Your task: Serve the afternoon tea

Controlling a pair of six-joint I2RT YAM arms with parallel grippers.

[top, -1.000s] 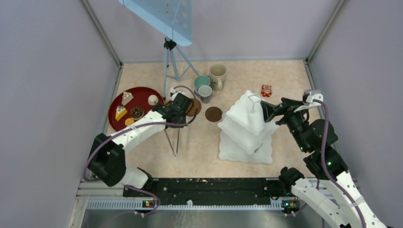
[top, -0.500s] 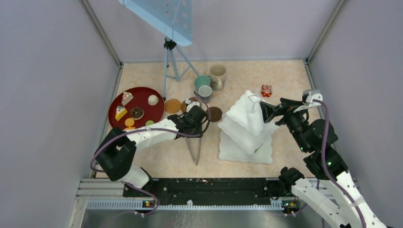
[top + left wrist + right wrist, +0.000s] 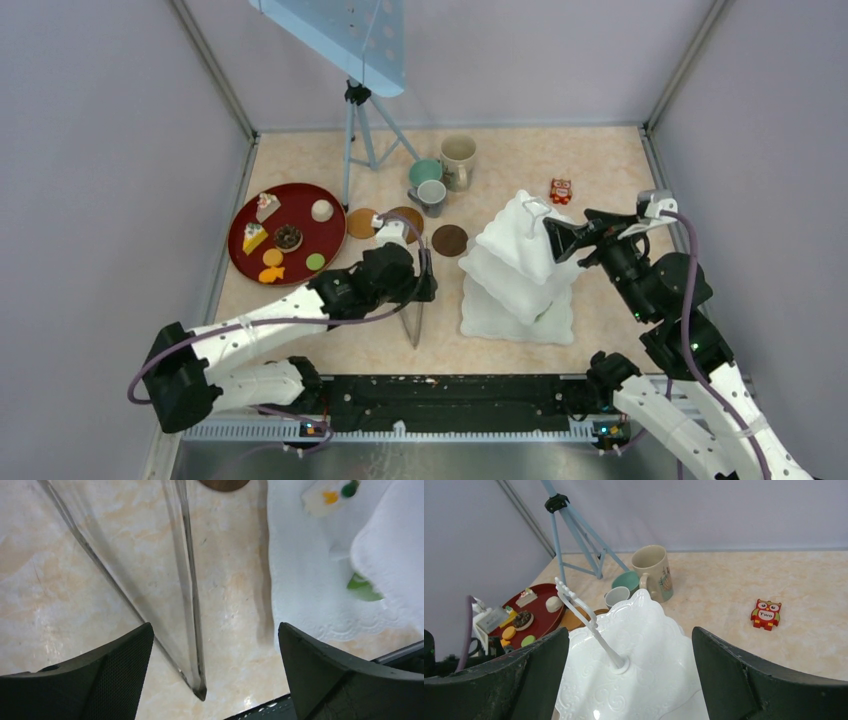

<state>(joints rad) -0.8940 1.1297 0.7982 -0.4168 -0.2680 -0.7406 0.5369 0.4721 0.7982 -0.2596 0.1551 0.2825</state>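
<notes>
The white three-tier stand (image 3: 520, 265) is right of centre. My right gripper (image 3: 562, 236) is open, both fingers above the right side of the top tier (image 3: 644, 645), near its thin handle (image 3: 584, 615). A white cake (image 3: 330, 492) and a green piece (image 3: 362, 585) lie on the bottom tier (image 3: 305, 580). My left gripper (image 3: 427, 285) is open just above the table, around the metal tongs (image 3: 192, 630), which still stand leaning. Beige mug (image 3: 458, 158), teal mug (image 3: 424, 172) and grey mug (image 3: 432, 195) stand at the back. Three brown coasters (image 3: 362, 222) (image 3: 408, 225) (image 3: 449, 240) lie in a row.
A dark-red round tray (image 3: 300, 245) at the left carries several toy cakes and cookies (image 3: 288, 237). A blue tripod (image 3: 360, 130) stands left of the mugs. A red owl block (image 3: 560, 190) lies behind the stand. Walls close in the table on three sides.
My left gripper carried the tongs from the coasters rightward, drew back toward the near edge, opened and let them go. The right arm barely moved.
</notes>
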